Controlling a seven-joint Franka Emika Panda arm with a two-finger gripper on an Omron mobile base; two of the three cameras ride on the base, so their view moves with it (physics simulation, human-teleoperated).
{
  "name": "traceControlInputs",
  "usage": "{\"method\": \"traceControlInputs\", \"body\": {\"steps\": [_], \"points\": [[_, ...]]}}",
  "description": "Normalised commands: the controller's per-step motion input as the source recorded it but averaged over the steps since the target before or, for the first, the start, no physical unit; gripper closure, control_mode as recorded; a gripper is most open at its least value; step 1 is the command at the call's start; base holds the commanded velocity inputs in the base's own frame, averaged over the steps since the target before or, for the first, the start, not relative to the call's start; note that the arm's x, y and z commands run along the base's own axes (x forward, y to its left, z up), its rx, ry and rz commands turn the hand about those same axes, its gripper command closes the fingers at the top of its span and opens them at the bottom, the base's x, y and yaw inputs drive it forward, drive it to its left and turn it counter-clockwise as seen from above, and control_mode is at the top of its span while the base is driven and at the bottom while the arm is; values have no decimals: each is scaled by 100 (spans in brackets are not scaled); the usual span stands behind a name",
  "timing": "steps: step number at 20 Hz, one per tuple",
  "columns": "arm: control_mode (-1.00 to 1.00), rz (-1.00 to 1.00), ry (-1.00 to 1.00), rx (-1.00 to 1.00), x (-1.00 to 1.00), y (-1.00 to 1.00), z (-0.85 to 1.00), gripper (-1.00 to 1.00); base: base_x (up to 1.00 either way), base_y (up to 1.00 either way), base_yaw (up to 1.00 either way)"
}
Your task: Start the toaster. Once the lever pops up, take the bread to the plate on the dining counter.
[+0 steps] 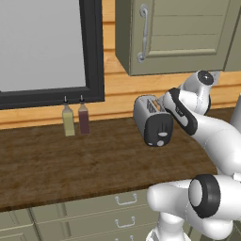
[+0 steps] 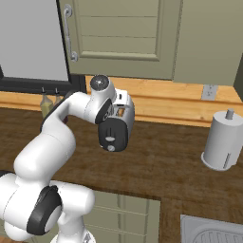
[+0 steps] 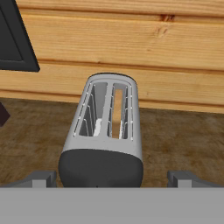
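Toaster: I see the rounded silver-grey toaster [image 3: 104, 131] on the dark wood tabletop [image 1: 70, 160], tan bread slice [image 3: 117, 111] in one slot.
Fingers: my fingers [image 3: 43, 178] spread wide, straddling its black end.

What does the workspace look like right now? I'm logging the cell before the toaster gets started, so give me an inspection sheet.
Surface: dark wood counter, grey-green drawers below.
Job's things: toaster upright near the wall; bread in its right slot; lever on the black end panel.
Clutter: two bottles under the window; paper towel roll; sink corner.
Grippers: gripper open, over the toaster's near end, holding nothing.
Cables: nothing seen.
Surroundings: wood-plank wall, cabinets above, wall outlet.
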Motion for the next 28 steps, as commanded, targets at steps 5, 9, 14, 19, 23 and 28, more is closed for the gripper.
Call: {"method": "traceControlInputs", "body": {"steps": [5,9,14,19,23,28], "points": [[-100,0,0,0,0,0,0,-100,0,0,0],[-100,0,0,0,0,0,0,-100,0,0,0],[-100,0,0,0,0,0,0,-100,0,0,0],[-100,0,0,0,0,0,0,-100,0,0,0],[-100,0,0,0,0,0,0,-100,0,0,0],[-100,0,0,0,0,0,0,-100,0,0,0]]}}
